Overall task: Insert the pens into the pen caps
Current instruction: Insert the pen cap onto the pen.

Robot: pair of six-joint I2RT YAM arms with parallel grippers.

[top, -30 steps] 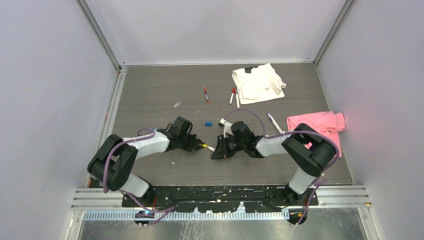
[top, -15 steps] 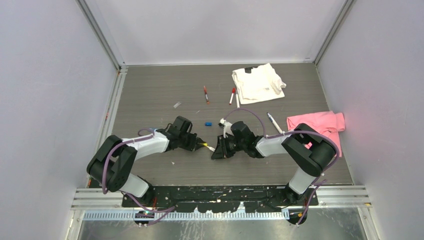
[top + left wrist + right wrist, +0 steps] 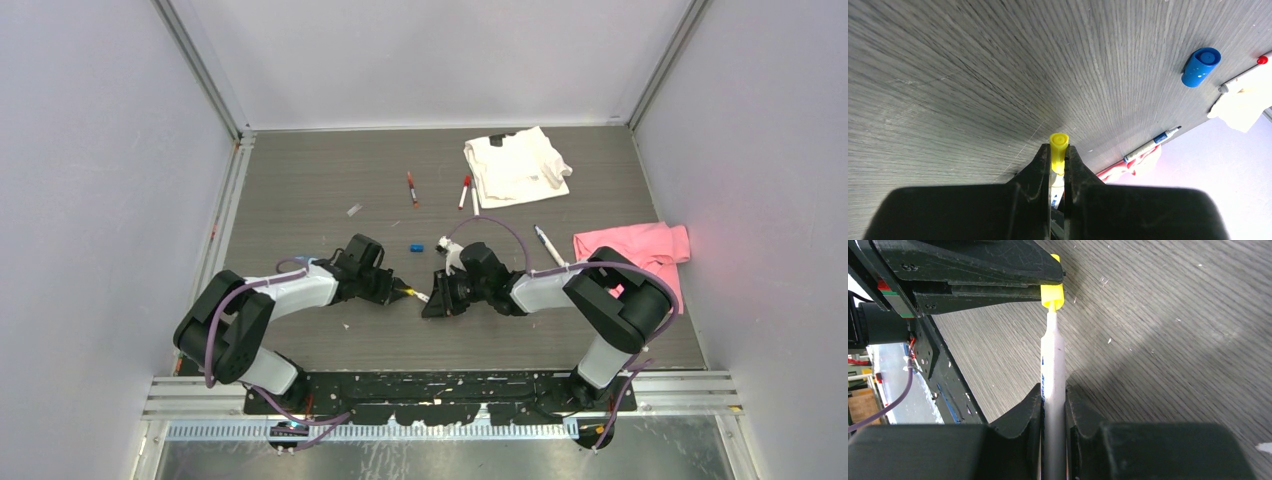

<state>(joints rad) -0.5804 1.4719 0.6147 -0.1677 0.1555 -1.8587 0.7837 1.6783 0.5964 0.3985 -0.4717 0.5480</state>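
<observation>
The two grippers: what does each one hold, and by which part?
The left gripper holds the yellow cap by its sides. The right gripper holds the white pen by its barrel, tip at the cap.

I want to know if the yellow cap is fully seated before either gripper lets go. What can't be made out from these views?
- How far the pen tip sits inside the yellow cap: right wrist view, the cap's wall hides it.
- Pen's rear end: same view, hidden between the fingers of the right gripper.
- Most of the pen, left wrist view: behind the fingers of the left gripper.
- The joint, top view: too small.
</observation>
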